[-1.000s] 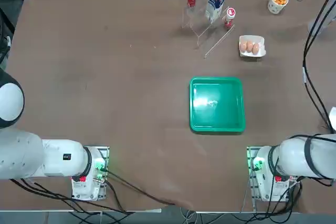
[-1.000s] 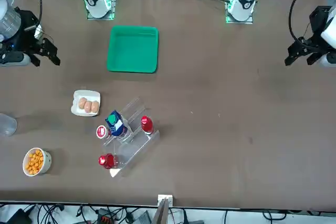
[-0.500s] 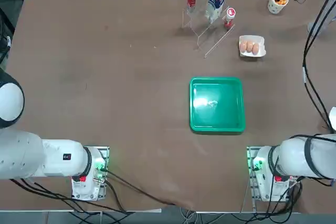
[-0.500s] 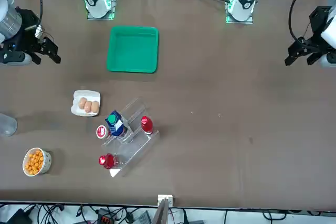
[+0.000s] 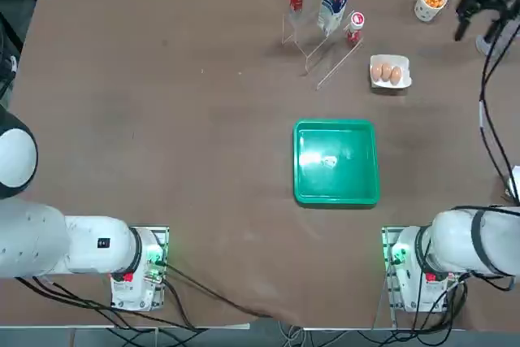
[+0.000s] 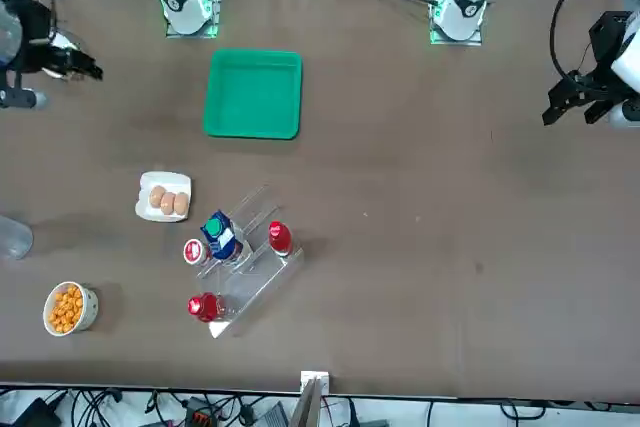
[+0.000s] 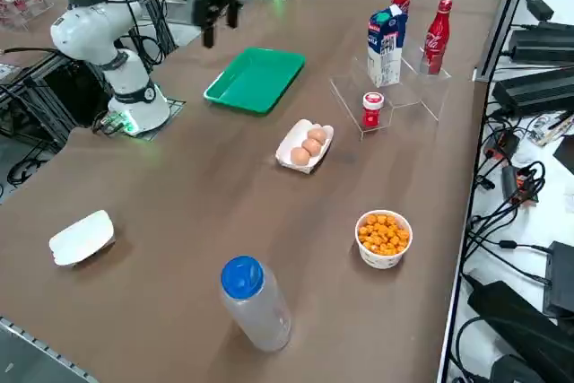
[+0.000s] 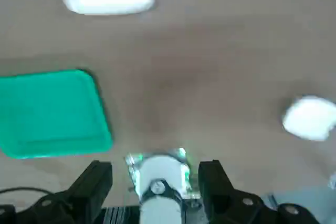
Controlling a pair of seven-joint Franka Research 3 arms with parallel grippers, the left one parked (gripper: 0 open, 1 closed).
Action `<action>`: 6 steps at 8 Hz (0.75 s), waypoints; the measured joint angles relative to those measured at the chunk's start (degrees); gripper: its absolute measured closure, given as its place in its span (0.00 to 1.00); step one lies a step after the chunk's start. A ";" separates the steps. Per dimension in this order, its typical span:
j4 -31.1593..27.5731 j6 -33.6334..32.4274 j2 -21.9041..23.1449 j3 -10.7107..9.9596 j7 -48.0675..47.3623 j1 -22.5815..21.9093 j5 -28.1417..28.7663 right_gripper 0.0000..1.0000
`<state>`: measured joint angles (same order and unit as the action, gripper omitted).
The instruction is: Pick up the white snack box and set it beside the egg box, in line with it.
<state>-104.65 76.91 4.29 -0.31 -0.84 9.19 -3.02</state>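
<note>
White snack box [image 7: 82,237] untouched, far from egg box [image 7: 305,146]; right gripper [image 8: 156,178] aloft, fingers wide apart, empty; approach pending, next descend over box.

We see our right arm [image 7: 94,20] of glossy white rounded shells, a green-lit base [image 5: 404,259], black cables and black right gripper [image 8: 156,179] fingers.

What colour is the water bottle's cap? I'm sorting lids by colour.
Blue. The clear bottle's cap shows best in the right side view, near the table's front edge.
</note>
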 joint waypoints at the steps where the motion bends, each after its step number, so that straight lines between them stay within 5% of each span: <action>1: -2.53 0.27 -0.33 -0.15 -0.03 4.41 -2.05 0.00; 3: -10.05 7.99 -1.70 -0.48 1.25 15.56 -5.53 0.01; 6: -23.38 29.50 -2.80 -0.71 11.37 32.20 -7.43 0.02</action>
<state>-128.03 106.41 1.50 -1.03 10.53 41.39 -10.45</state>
